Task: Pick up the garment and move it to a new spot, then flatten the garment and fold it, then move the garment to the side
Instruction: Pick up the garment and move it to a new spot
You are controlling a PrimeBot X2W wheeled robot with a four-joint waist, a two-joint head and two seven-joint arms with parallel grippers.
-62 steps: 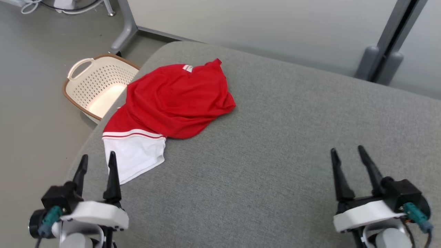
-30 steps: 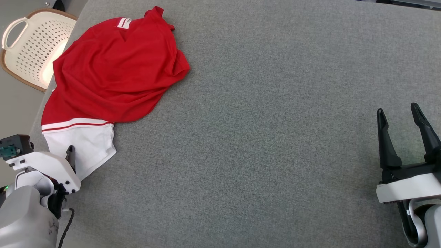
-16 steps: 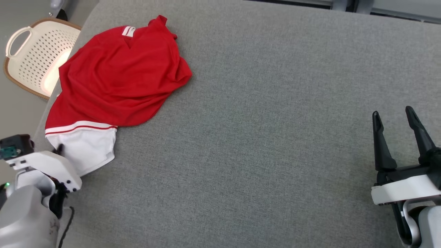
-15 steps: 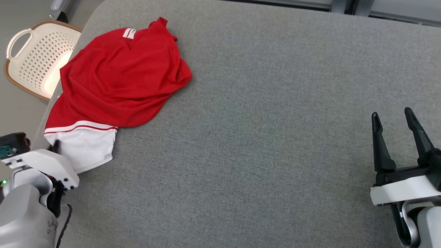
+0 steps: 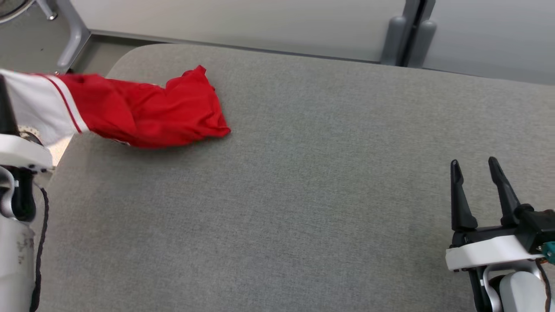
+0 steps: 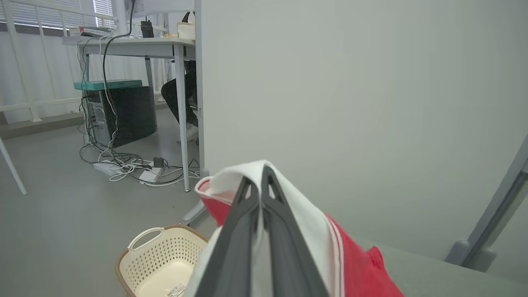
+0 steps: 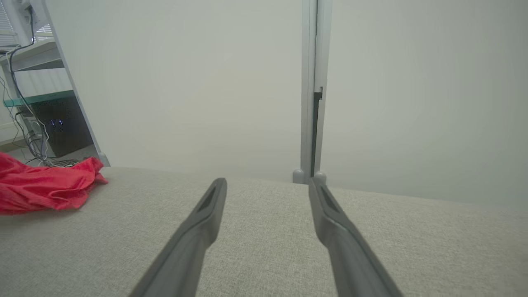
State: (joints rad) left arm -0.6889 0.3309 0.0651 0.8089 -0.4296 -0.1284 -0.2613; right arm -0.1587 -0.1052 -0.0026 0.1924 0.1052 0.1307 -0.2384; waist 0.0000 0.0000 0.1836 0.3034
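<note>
The garment (image 5: 151,112) is a red shirt with a white, red-striped end. It lies at the far left of the grey padded table (image 5: 303,195), and its white end is lifted off the surface. My left gripper (image 6: 258,175) is shut on that white end, with cloth draped over both fingers. In the head view the left gripper (image 5: 3,86) stands at the left edge, with the shirt stretched from it to the right. My right gripper (image 5: 473,162) hovers open and empty over the table's near right. The right wrist view has the right gripper (image 7: 267,183) open, with the garment (image 7: 41,185) far off to its left.
A cream perforated basket (image 6: 161,255) stands on the floor below the table's left edge. A pale partition wall (image 5: 243,21) with grey posts runs behind the table. A desk (image 6: 136,45) with a computer and cables stands beyond the basket.
My left gripper has shut on the shirt's white end and raised it, pulling the shirt into a long stretched shape. The head camera has shifted. The right gripper stays open.
</note>
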